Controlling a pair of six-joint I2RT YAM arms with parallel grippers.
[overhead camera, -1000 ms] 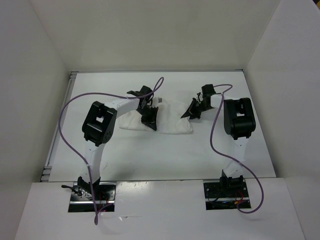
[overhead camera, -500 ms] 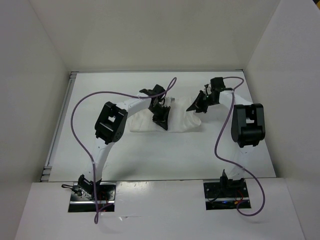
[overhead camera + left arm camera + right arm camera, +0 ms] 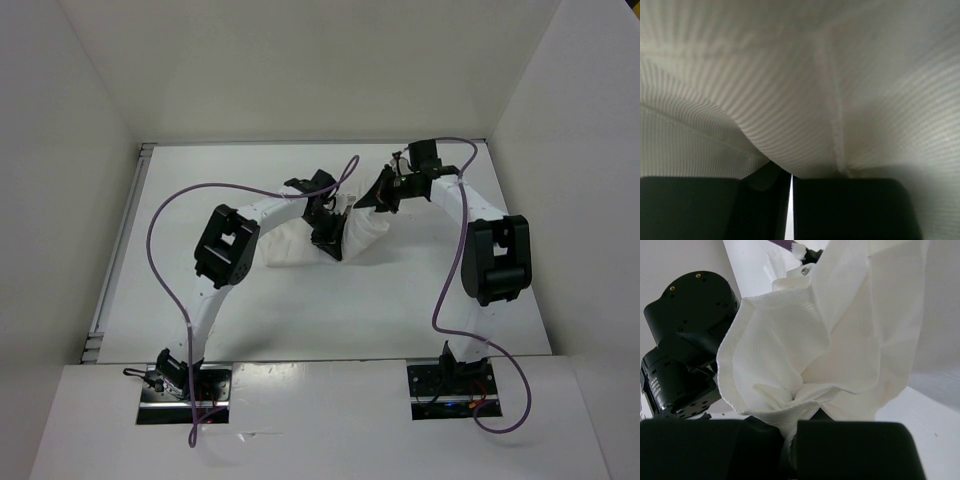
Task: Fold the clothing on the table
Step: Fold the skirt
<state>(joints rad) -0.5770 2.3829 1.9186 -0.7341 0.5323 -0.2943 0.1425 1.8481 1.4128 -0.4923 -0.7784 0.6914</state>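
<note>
The clothing [image 3: 295, 248] is a wrinkled white garment lying mid-table [image 3: 200, 190], its right end bunched and lifted. My left gripper [image 3: 328, 243] presses down on its middle. In the left wrist view the fabric [image 3: 790, 75] fills the frame and drapes right onto the jaws, which stand nearly closed with only a thin bright slit at the left gripper [image 3: 791, 200]. My right gripper [image 3: 372, 200] hangs above the garment's right end. In the right wrist view the right gripper [image 3: 790, 440] is shut on a gathered fold of the cloth [image 3: 840, 330].
White walls [image 3: 80, 150] border the table on three sides. Purple cables [image 3: 160, 215] loop over both arms. The left arm's black wrist housing [image 3: 685, 340] sits close beside the lifted cloth. Both arm bases [image 3: 185, 385] stand at the near edge.
The right gripper carried the cloth's right end up and leftward toward the left gripper. The left gripper slid right with the cloth, and the garment now looks shorter and bunched.
</note>
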